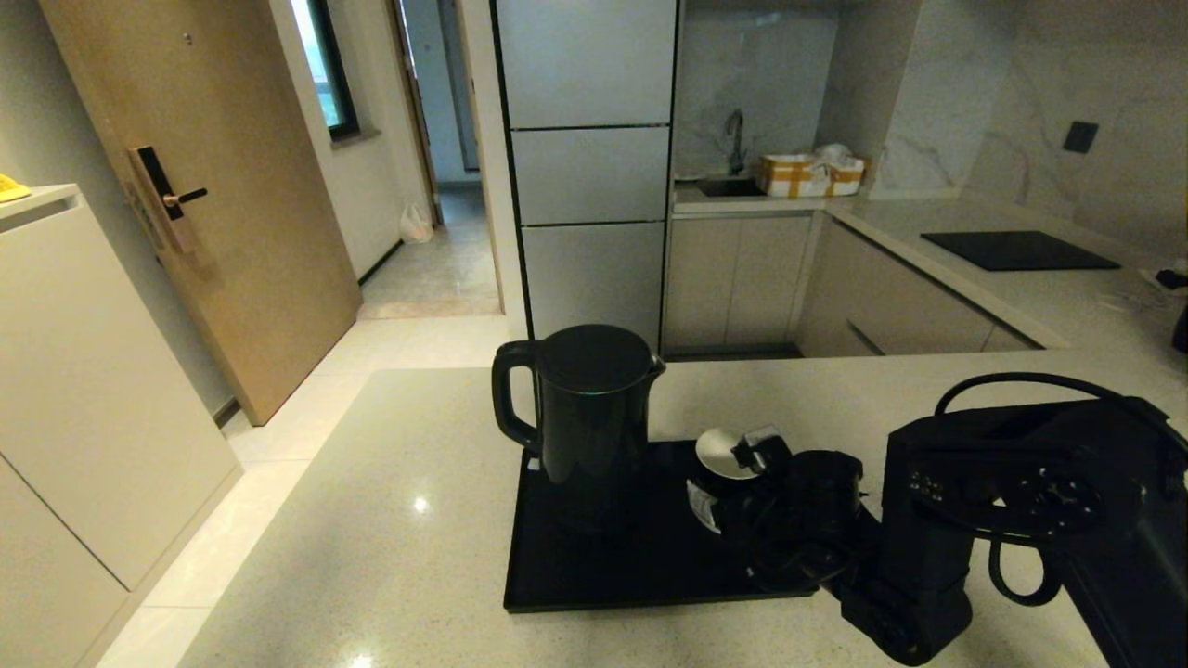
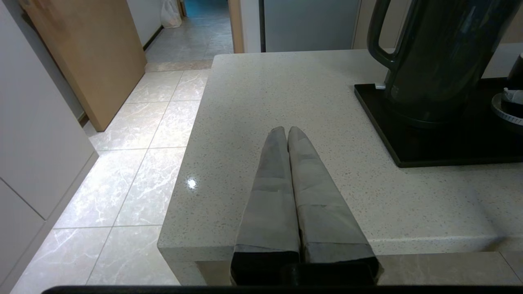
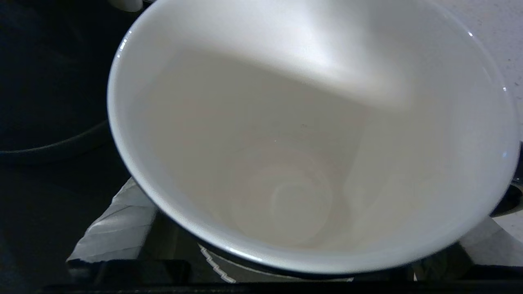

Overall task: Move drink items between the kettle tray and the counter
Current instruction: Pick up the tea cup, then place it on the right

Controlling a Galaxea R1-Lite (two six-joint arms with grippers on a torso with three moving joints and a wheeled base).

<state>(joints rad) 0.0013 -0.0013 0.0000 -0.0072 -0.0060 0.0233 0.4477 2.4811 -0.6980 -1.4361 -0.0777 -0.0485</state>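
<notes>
My right arm reaches in from lower right of head view, right gripper (image 1: 733,482) mid-frame, fingers (image 3: 118,220) spread wide. Left gripper (image 2: 286,132) parked, fingers pressed together.

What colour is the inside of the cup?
The inside of the cup is plain white; the right wrist view shows it best.

surface: counter (image 1: 390,520), pale speckled stone, glossy | directly on it: kettle tray (image 1: 594,566), flat, black, low rim | tray place: under and just beside the right gripper (image 1: 733,482), reaching past it toward the counter's far edge | bare stone: wide stretch around the left gripper (image 2: 287,132)
</notes>
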